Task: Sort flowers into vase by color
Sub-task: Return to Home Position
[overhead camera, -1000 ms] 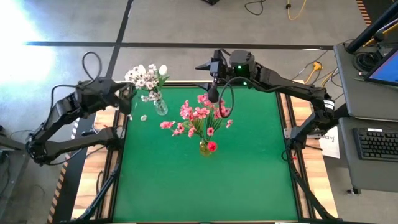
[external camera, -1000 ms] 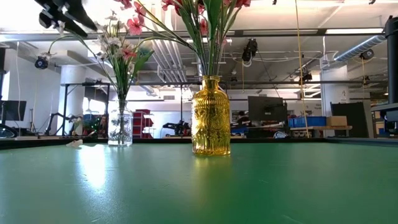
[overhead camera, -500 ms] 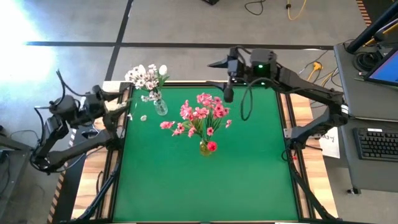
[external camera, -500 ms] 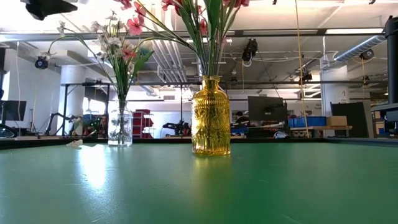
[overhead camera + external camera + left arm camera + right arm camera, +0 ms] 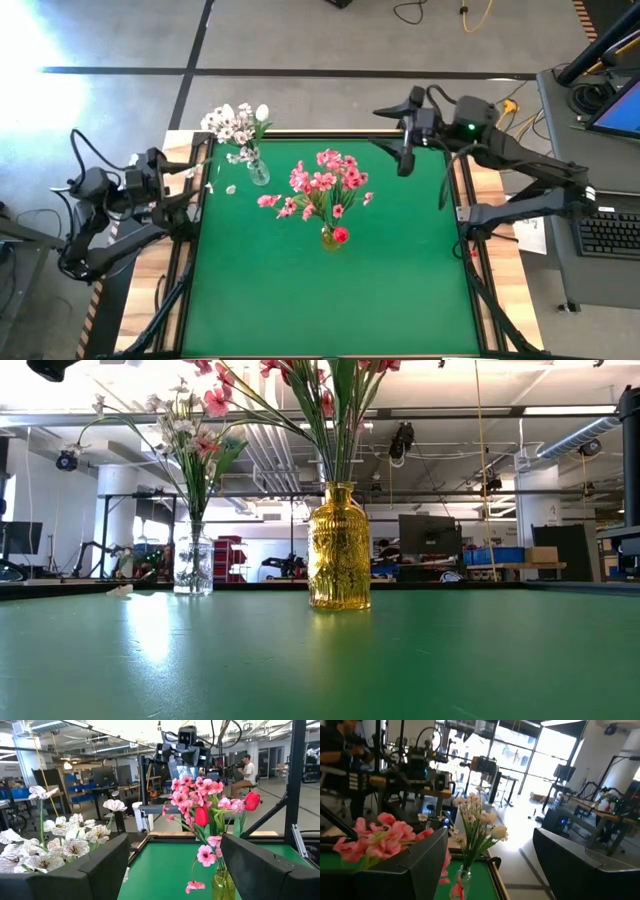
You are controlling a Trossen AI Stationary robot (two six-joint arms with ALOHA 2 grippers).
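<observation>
Though empty, left tool (image 5: 175, 851) and right tool (image 5: 489, 845) gape.

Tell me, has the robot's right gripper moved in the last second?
Yes. In the high view the right gripper has pulled away from above the pink flowers toward the table's right edge.

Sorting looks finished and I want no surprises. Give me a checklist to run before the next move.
1. Left gripper empty: ok, open, at the left edge of the table.
2. Right gripper empty: ok, open, near the far right corner.
3. Clear vase upright, holding white flowers: ok.
4. Yellow vase upright, holding pink flowers and two red tulips: ok.
5. No stems lying on the table: ok, none visible.
6. Pale scrap beside the clear vase: cannot tell what it is.
</observation>
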